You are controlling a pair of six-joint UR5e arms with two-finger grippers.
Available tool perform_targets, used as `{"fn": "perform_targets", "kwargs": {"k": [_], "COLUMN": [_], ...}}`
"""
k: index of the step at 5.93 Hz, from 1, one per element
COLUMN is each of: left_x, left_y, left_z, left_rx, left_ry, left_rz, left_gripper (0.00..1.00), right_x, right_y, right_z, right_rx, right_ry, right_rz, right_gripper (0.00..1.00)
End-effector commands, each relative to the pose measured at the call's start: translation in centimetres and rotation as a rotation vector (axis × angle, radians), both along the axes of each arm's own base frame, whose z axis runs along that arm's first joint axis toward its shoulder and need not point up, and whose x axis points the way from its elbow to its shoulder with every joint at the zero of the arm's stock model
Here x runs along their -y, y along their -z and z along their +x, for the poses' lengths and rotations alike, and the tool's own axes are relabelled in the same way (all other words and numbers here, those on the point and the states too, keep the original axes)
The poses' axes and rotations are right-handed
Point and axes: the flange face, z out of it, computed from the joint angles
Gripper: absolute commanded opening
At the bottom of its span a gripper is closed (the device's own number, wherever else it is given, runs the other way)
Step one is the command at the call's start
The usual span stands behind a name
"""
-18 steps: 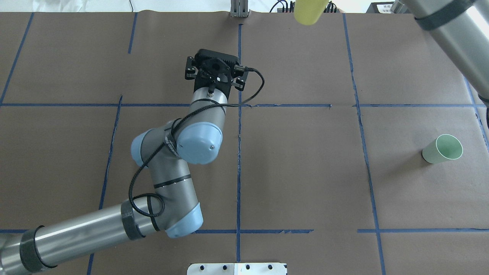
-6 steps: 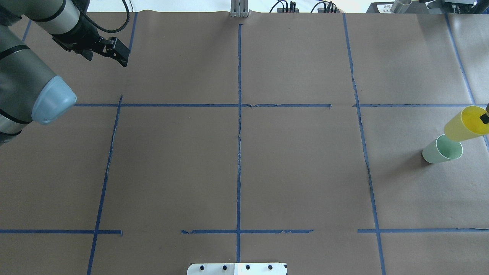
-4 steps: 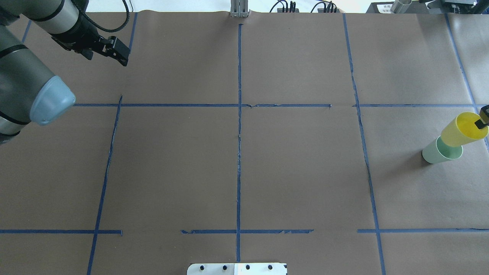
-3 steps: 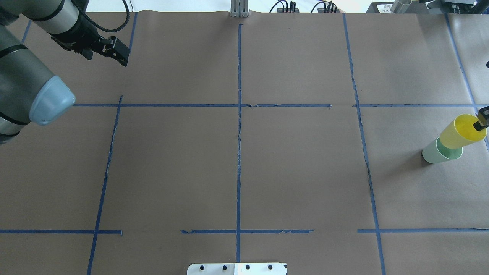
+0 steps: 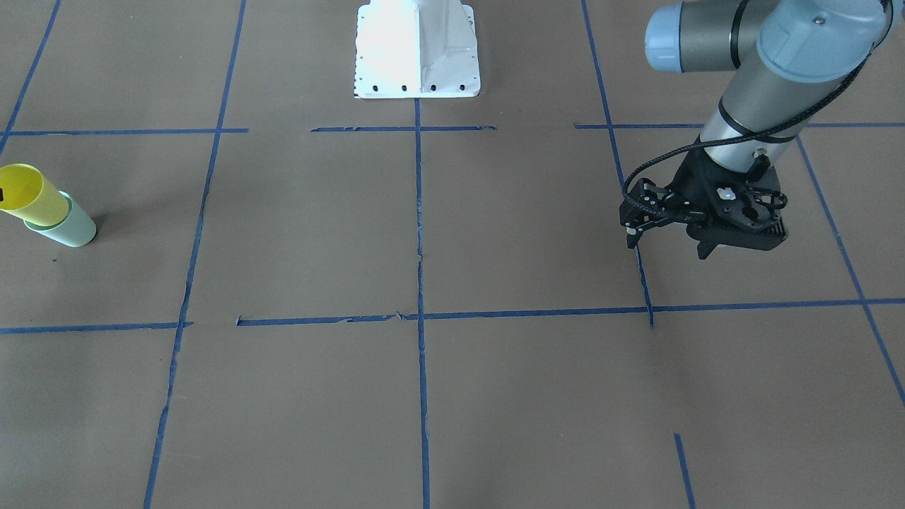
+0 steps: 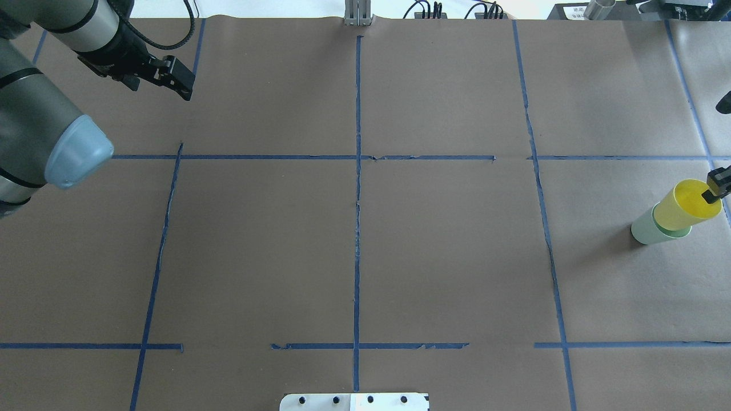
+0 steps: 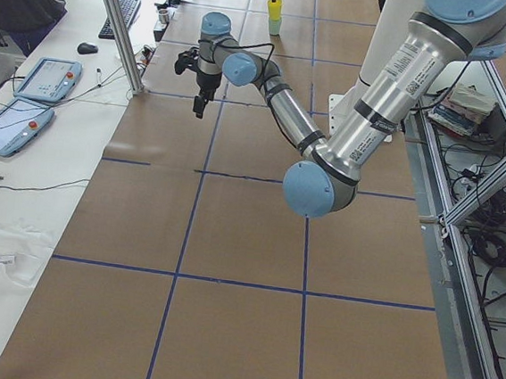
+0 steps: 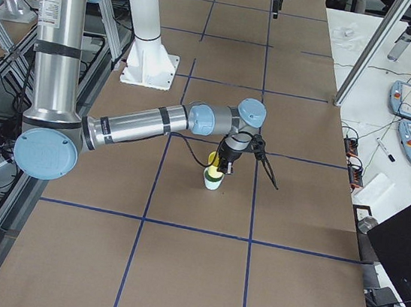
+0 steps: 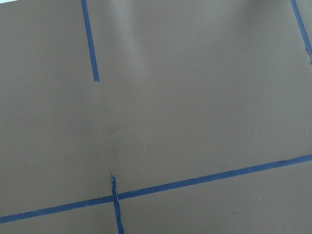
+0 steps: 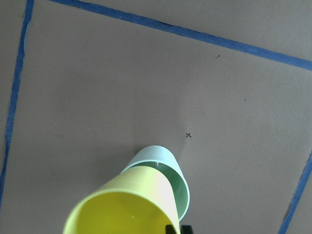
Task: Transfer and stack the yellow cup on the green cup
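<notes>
The yellow cup (image 6: 685, 205) sits nested in the green cup (image 6: 644, 231) at the table's right side, its upper part sticking out above the green rim. Both also show in the front view, yellow (image 5: 32, 198) over green (image 5: 71, 230), and in the right wrist view, yellow (image 10: 141, 200) in green (image 10: 158, 158). My right gripper (image 6: 721, 149) is closed on the yellow rim. My left gripper (image 6: 160, 90) is open and empty above the far left of the table (image 5: 667, 247).
Brown paper with blue tape grid lines covers the table (image 6: 445, 257). The robot's white base plate (image 5: 417, 49) sits at the near middle edge. Tablets and cables lie on side benches beyond the table's far edge.
The yellow cup came down from above the green cup and sank into it. My right gripper stayed closed on the yellow cup. The left arm moved to the far left.
</notes>
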Motion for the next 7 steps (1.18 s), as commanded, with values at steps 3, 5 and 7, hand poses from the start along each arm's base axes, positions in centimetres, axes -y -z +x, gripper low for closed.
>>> {"fn": "perform_targets", "kwargs": {"k": [3,5,7], "left_x": [0.0,-0.4,1.5], "left_y": [0.1,-2.5,-9.0], "left_z": [0.0,-0.6,-9.1], "left_rx": [-0.001,0.064,0.100], "left_ry": [-0.002,-0.126,-0.223], "left_rz": [0.005,0.089,0.146], "left_gripper": [1.00,1.00,1.00], "right_x": [0.2,0.0,-4.5], "right_y": [0.1,-0.7,-4.7], "right_z": [0.2,6.8,13.9], "right_rx": [-0.002,0.000,-0.008], "right_ry": [-0.006,-0.114,-0.207], "right_rz": [0.001,0.008,-0.030], "right_gripper": [1.00,1.00,1.00]}}
